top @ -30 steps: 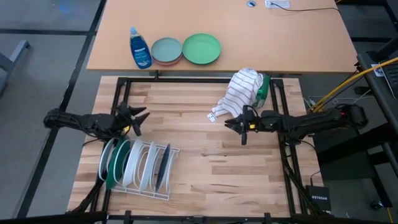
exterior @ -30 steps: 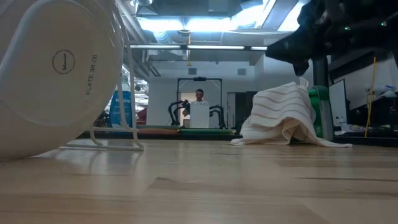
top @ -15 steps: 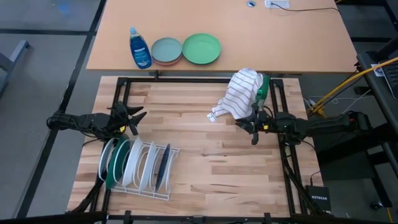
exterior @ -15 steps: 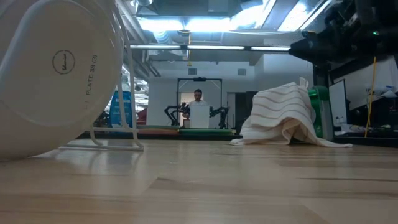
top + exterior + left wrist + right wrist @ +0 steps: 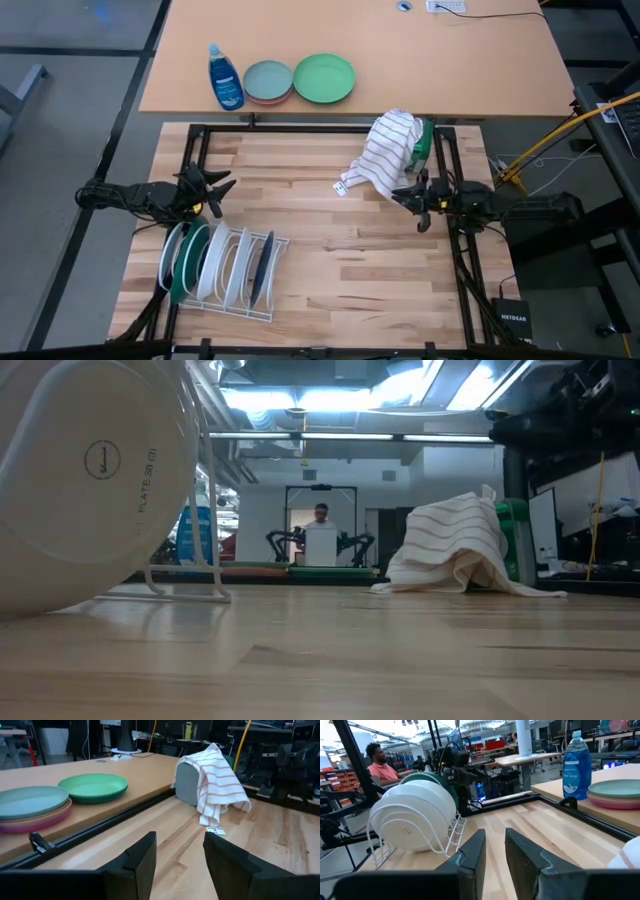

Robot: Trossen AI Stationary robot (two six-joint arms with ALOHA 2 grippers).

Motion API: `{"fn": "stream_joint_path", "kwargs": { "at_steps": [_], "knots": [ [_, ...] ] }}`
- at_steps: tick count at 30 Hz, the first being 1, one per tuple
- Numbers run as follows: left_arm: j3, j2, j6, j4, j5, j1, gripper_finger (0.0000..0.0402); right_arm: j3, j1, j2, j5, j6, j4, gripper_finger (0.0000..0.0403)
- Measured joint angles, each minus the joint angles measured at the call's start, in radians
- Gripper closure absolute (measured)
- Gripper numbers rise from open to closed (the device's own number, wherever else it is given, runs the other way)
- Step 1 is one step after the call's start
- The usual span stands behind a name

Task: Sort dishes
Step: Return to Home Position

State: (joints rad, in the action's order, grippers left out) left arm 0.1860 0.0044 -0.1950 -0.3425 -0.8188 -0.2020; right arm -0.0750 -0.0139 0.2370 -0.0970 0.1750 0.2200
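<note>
The dishes stand on edge in a white wire rack (image 5: 262, 300) at the table's near left: a white plate (image 5: 171, 252), a dark green one (image 5: 190, 262), more white ones (image 5: 228, 265) and a dark blue one (image 5: 262, 270). The nearest white plate fills the low view's left (image 5: 90, 480), and the plates also show in the right wrist view (image 5: 415, 815). My left gripper (image 5: 222, 193) hovers open and empty just beyond the rack's far end; its fingers show in its wrist view (image 5: 180, 855). My right gripper (image 5: 407, 200) is open and empty at the table's right, near the striped towel (image 5: 385, 150).
A striped towel drapes over a grey-and-green object (image 5: 424, 140) at the far right. On the tan table beyond stand a blue soap bottle (image 5: 225, 78), a grey-blue plate over a pink one (image 5: 268, 82) and a light green plate (image 5: 324, 78). A person (image 5: 377, 762) sits beyond the table's left side.
My right gripper has drawn back toward the table's right edge, away from the table's middle, empty throughout. The plates and the towel have stayed where they were.
</note>
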Motion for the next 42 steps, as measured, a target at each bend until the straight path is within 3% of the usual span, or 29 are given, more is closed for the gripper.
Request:
{"fn": "stream_joint_path", "kwargs": {
  "at_steps": [10,32,42],
  "knots": [
    [0.000,0.000,-0.010,-0.008,0.000,0.000,0.0247,0.000,0.001,-0.112,0.000,0.026,-0.168,0.0327],
    [0.001,0.000,-0.020,-0.230,0.000,0.000,0.0247,0.000,0.001,-0.115,0.011,0.088,-0.207,0.0327],
    [0.001,0.000,-0.026,-0.229,0.000,0.000,0.0247,0.000,0.001,-0.115,0.039,0.105,-0.357,0.0327]
  ]
}}
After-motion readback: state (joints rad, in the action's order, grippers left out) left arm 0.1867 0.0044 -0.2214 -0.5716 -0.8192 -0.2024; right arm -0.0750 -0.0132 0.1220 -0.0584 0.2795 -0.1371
